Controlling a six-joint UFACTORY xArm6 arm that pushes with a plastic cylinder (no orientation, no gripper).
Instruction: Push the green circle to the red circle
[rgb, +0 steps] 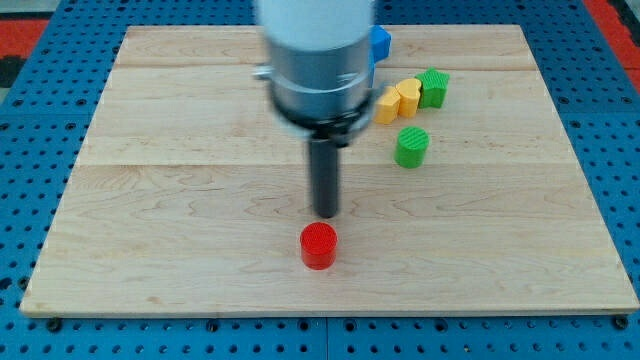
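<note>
The green circle (411, 146) stands on the wooden board (180, 200), right of centre. The red circle (319, 245) stands near the view's bottom, at mid-width. My tip (324, 212) is just above the red circle in the view, a small gap apart from it. It is well to the left of and below the green circle, not touching it. The arm's grey body (315, 60) hides part of the board's top middle.
A yellow block (397, 100) lies above the green circle, with a second green block (434, 88) touching it on the right. A blue block (379, 42) shows partly behind the arm near the board's top edge.
</note>
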